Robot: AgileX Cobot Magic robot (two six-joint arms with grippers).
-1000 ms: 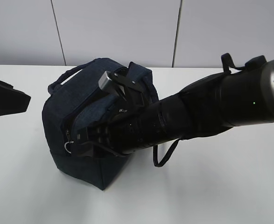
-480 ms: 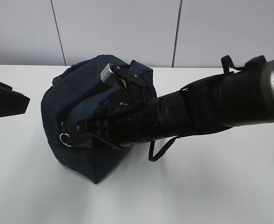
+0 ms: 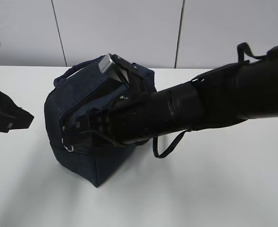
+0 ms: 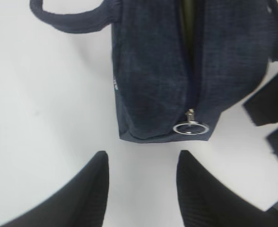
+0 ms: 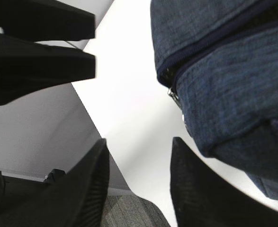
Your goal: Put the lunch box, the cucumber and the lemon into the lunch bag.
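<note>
On white table (image 3: 214, 189), boxy navy fabric lunch bag (image 3: 82, 109)

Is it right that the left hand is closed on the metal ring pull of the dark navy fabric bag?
No. In the left wrist view the left hand is open and holds nothing; the metal ring pull of the dark navy fabric bag lies free beyond its fingertips, with bare white table between.

You are looking at the lunch bag (image 3: 101, 156) sitting on the table (image 3: 214, 189), left of centre, with the right arm (image 3: 186, 113) lying across its top from the right. The left gripper (image 4: 141, 189) is sitting to the bag's left, apart from it, facing the ring pull (image 4: 191, 128) at the bag's near end. The right gripper (image 5: 139, 184) is hanging just beside that same zipper end.
</note>
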